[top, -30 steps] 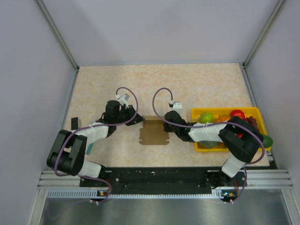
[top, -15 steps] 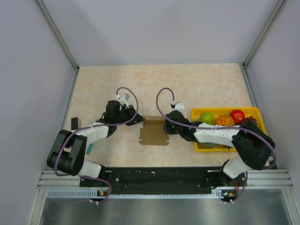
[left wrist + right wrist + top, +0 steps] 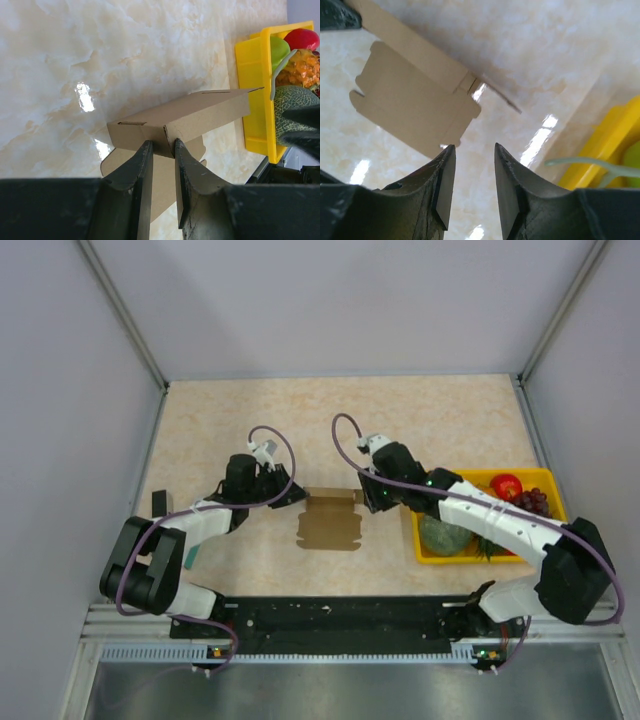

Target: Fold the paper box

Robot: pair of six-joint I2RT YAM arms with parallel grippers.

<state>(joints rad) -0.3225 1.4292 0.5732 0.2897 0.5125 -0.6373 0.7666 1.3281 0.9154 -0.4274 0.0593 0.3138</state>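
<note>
The paper box is a flat brown cardboard sheet on the table between the arms, with its far wall folded up. My left gripper is shut on the left end of that raised wall. In the left wrist view the two fingers pinch the folded corner of the paper box. My right gripper hovers open just beyond the box's right far corner. In the right wrist view the right gripper holds nothing, and the paper box lies ahead and to the left.
A yellow tray of fruit stands right of the box, partly under my right arm, with a red apple and a melon in it. The tray's wall is near the box's right end. A small dark object stands by the left wall.
My right gripper has opened, let go of the box's right edge and drawn up and away to the right as the arm stretched out. The left gripper and the box have stayed put.
</note>
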